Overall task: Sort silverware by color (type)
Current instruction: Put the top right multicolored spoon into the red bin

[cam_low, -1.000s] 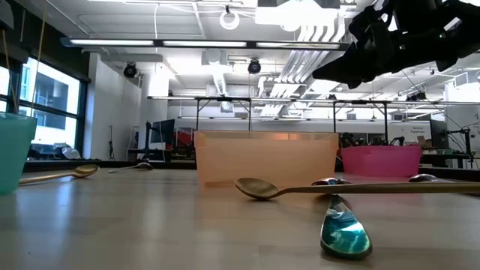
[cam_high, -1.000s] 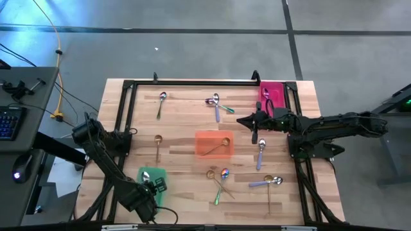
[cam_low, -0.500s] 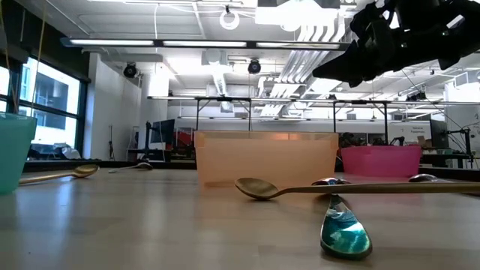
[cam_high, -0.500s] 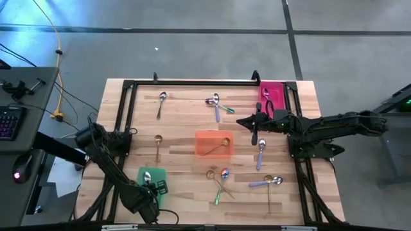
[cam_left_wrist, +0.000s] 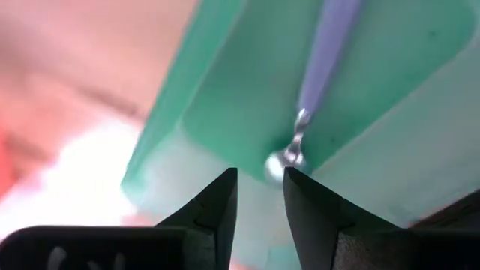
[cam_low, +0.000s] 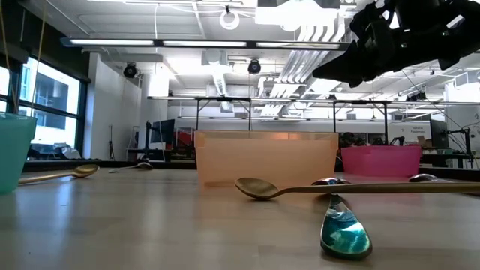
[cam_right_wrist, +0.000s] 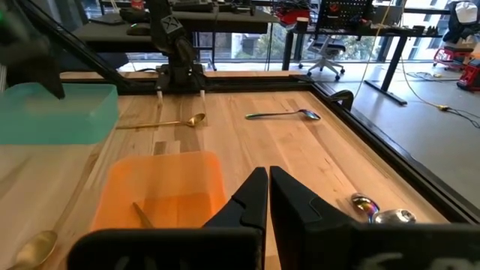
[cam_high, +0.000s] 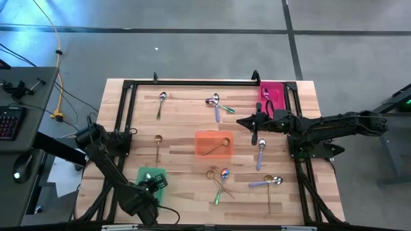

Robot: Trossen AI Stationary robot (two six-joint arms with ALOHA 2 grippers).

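Observation:
Spoons lie scattered flat on the wooden table: a gold one (cam_high: pixel 157 145), a gold and a rainbow one crossed (cam_high: pixel 220 179), and lilac-handled ones (cam_high: pixel 261 153). My left gripper (cam_high: pixel 154 182) (cam_left_wrist: pixel 260 181) hangs narrowly open over the green tray (cam_high: pixel 149 173). A lilac-handled spoon (cam_left_wrist: pixel 324 56) lies in that tray, its silver end (cam_left_wrist: pixel 286 160) just past my fingertips. My right gripper (cam_high: pixel 241 120) (cam_right_wrist: pixel 263 187) is shut with nothing in it. It hovers above the table between the orange tray (cam_high: pixel 214 144) and the pink tray (cam_high: pixel 271 94).
A gold spoon (cam_high: pixel 223 142) lies in the orange tray and a lilac-handled one (cam_high: pixel 266 95) in the pink tray. More spoons lie near the far edge (cam_high: pixel 161 101) (cam_high: pixel 216 104) and the near right corner (cam_high: pixel 269 182). A black frame (cam_high: pixel 192 83) rims the table.
My left gripper has shifted a little toward the far edge, farther over the green tray. My right arm has kept still.

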